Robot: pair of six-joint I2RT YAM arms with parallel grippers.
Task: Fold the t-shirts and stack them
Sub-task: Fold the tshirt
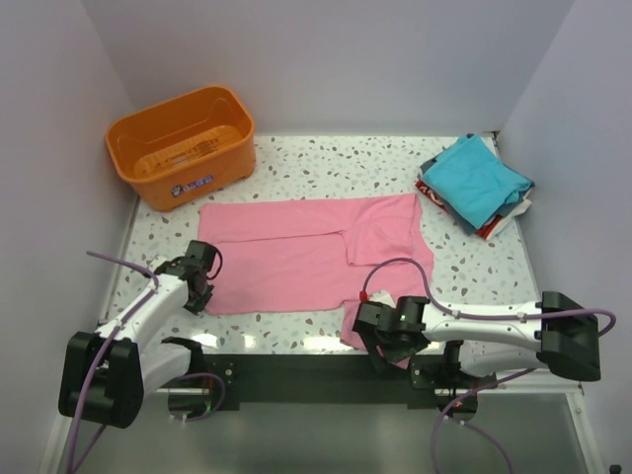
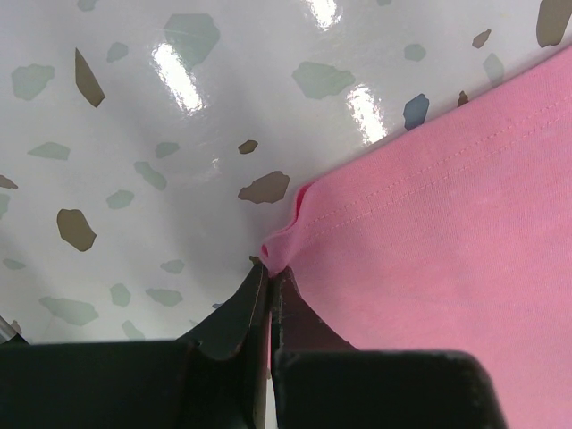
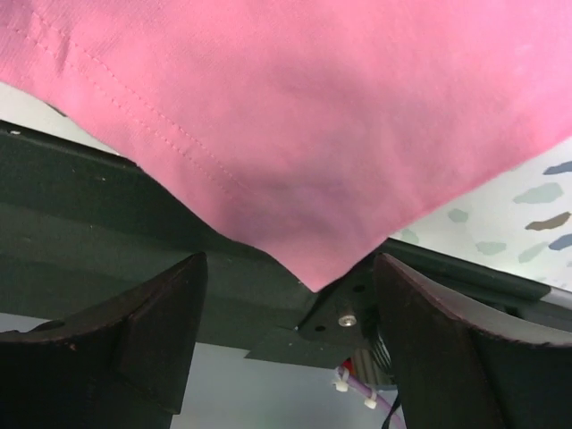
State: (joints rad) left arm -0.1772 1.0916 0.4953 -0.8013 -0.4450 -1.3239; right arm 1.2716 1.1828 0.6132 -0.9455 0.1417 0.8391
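The pink t-shirt (image 1: pixel 306 252) lies spread on the speckled table, partly folded, with one sleeve hanging over the near edge. My left gripper (image 1: pixel 198 288) is shut on its near left corner; in the left wrist view (image 2: pixel 270 266) the cloth (image 2: pixel 447 241) is pinched between the fingertips. My right gripper (image 1: pixel 387 348) is open at the near edge, its fingers (image 3: pixel 152 331) either side of the hanging pink corner (image 3: pixel 313 179), not touching it. A stack of folded t-shirts, teal on top (image 1: pixel 478 180) with red and white below, sits at the far right.
An orange plastic basket (image 1: pixel 181 145) stands at the far left corner. White walls enclose the table on three sides. A black rail (image 1: pixel 296 370) runs along the near edge between the arm bases.
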